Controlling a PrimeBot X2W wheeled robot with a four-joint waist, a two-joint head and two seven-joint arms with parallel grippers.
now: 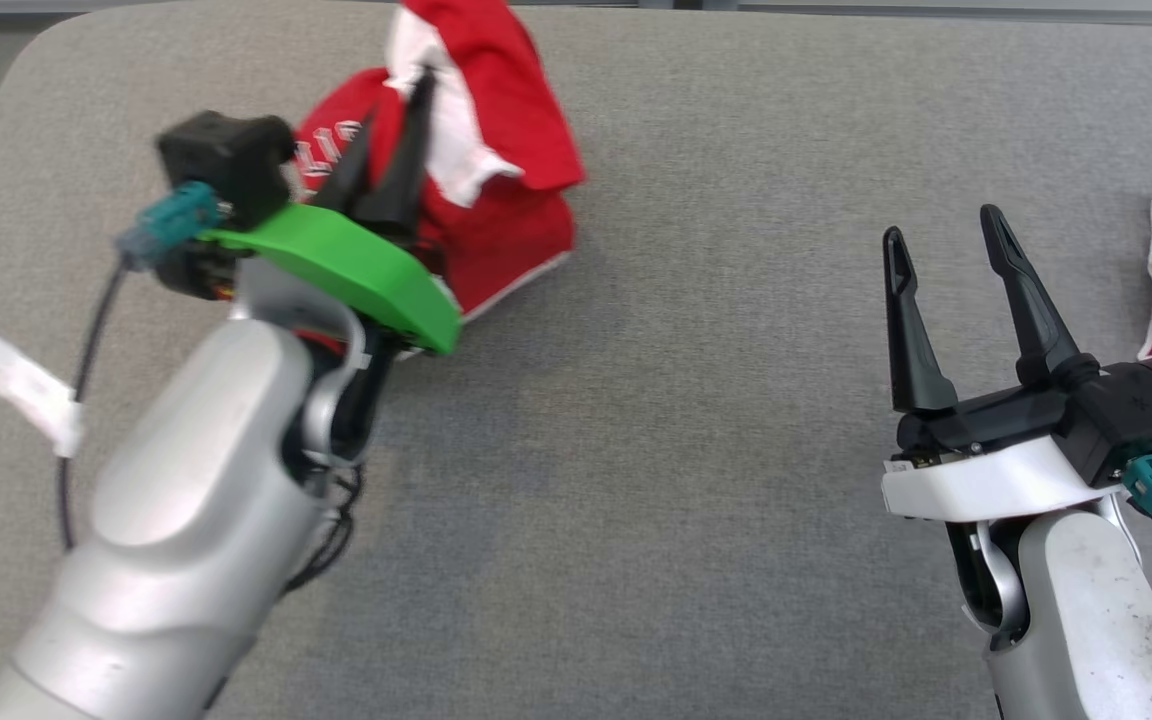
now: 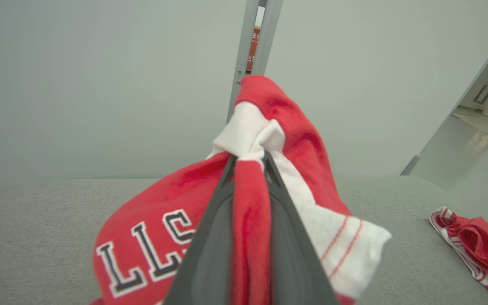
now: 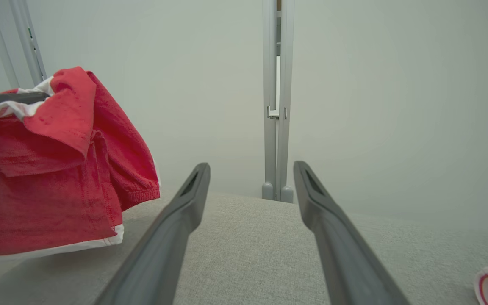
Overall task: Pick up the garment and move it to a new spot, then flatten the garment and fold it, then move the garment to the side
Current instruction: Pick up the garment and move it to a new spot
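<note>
Garment (image 1: pixel 511 135) lettering half hidden, left tool (image 1: pixel 396 97) pinching

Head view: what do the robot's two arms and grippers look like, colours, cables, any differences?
Both arms have rounded silver-grey forearms, two long tapered black fingers, a black camera block and a teal connector. The left gripper sits on a green wrist plate with a dark cable trailing; the right gripper sits on a white wrist plate, its forearm flecked with dark specks.

Green mount (image 1: pixel 356 265) backs left end effector (image 1: pixel 398 98); white mount (image 1: pixel 986 485) backs right end effector (image 1: pixel 943 225).
</note>
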